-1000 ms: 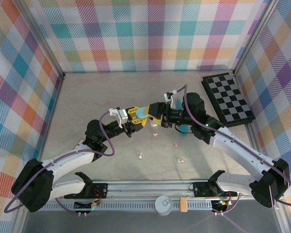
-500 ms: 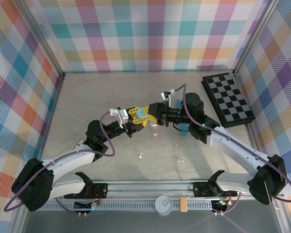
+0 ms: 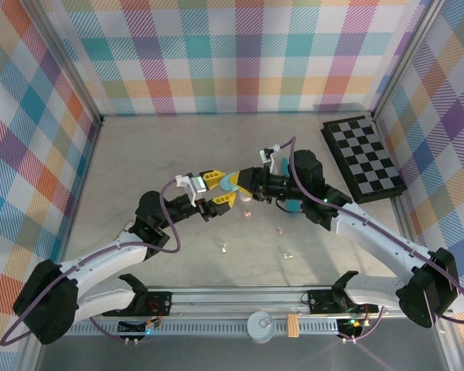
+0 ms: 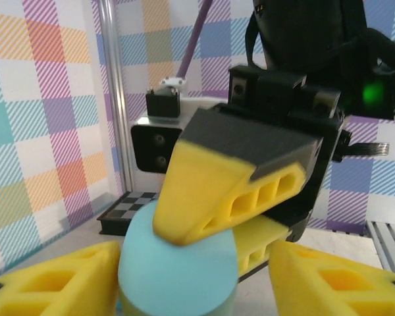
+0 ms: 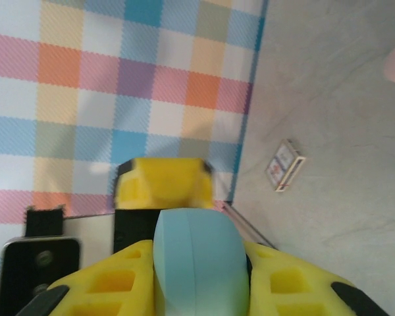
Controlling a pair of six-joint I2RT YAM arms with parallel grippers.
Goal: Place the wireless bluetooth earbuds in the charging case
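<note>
Progress looked early: 4 loose earbuds lay on the table [image 3: 139, 170], from a white earbud [image 3: 225, 249] past 2 pink earbuds [image 3: 246, 214] to a second white earbud [image 3: 288, 256], none seated. Above them, the left gripper [image 3: 216, 188] stood spread around the light blue charging case [image 3: 228, 181], which the right gripper [image 3: 240, 183] clamped. The case's long axis ran level, pointing left; earbud stems were too small to read.
</note>
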